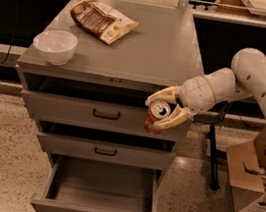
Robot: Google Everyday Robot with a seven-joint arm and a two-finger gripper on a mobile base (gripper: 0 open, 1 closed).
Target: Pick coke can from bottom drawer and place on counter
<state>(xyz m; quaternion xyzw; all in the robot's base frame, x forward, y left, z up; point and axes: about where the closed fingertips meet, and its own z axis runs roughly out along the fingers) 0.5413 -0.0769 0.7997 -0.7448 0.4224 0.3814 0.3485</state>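
Observation:
My gripper [164, 110] is shut on the coke can [156, 117], a red can with a silver top, tilted toward the camera. It hangs in the air in front of the top drawer's right end, just below the counter [152, 50] edge. The bottom drawer [101, 194] is pulled open and shows an empty grey inside. The white arm reaches in from the right.
A white bowl [55, 45] sits at the counter's front left. A brown snack bag [102, 20] lies at the back left. The top and middle drawers are slightly ajar. A cardboard box [255, 179] and a black stand leg are on the floor at right.

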